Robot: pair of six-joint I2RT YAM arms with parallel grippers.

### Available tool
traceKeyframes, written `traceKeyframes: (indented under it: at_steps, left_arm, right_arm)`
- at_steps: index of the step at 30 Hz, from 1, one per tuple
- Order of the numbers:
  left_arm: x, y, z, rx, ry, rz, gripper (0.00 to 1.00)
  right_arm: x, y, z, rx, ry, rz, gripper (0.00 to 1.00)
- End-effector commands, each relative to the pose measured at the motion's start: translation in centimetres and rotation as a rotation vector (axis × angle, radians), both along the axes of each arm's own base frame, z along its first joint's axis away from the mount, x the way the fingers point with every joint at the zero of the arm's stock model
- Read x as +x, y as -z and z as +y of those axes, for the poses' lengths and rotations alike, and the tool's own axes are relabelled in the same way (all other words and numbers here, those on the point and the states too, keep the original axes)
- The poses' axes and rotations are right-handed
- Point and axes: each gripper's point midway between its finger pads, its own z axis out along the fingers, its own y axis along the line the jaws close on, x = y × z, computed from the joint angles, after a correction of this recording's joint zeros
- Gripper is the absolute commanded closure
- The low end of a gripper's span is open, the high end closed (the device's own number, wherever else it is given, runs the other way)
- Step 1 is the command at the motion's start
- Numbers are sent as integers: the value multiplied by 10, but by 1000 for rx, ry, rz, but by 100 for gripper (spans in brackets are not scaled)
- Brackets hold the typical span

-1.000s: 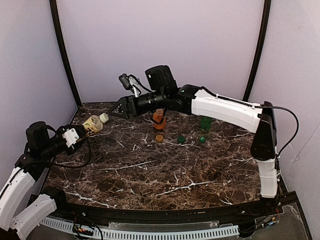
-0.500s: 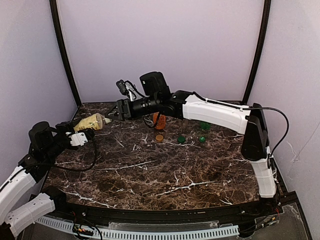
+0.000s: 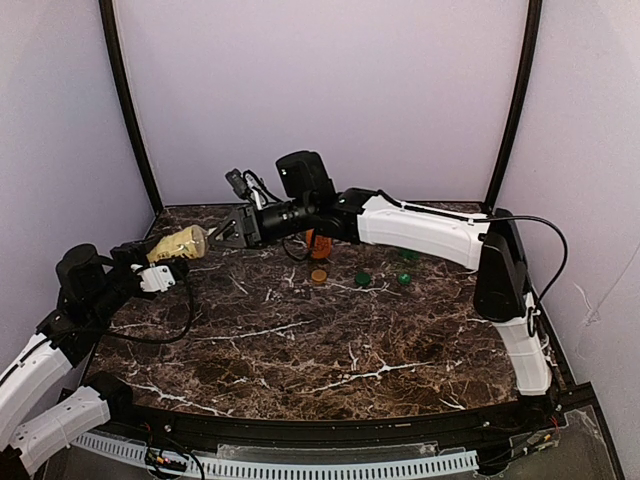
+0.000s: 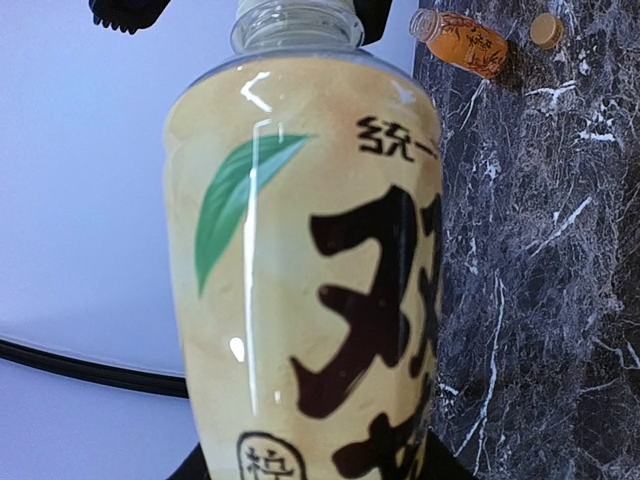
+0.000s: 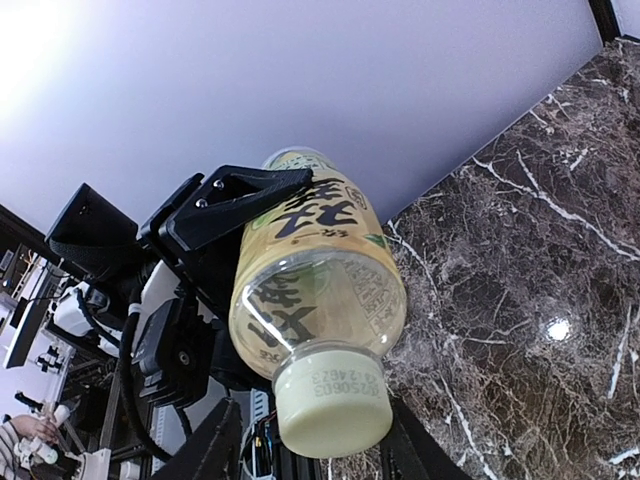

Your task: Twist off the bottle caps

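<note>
Nearing the finish: counting three small round plastic screw caps lying loose around the middle of the dark marble worktop (image 3: 300,350), namely the tan-gold cap (image 3: 318,274), the dark green cap (image 3: 362,278) and the bright green cap (image 3: 404,278). Leaving only the pale yellow cap (image 5: 332,403), sitting on the tan tea bottle (image 4: 300,260) above the far left corner. Pinching that bottle in the left gripper (image 3: 163,258). Flanking its cap with the right gripper (image 5: 308,450), contact impossible to confirm. Against a second ago, reaching further left and narrowing the right jaws.
</note>
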Motion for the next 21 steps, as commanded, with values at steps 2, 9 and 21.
traceKeyframes:
  at_steps: [2,9,21]
  left_arm:
    - [-3,3,-6,5,34,-12,84]
    - [-5,6,-8,6,48,-8,84]
    - [-7,10,-11,14,65,-3,85]
  right_arm:
    - [0,-14,8,78,-37,-4,69]
    - [0,-17,6,94,-49,5,62]
    - [1,-16,4,110,-51,24,78]
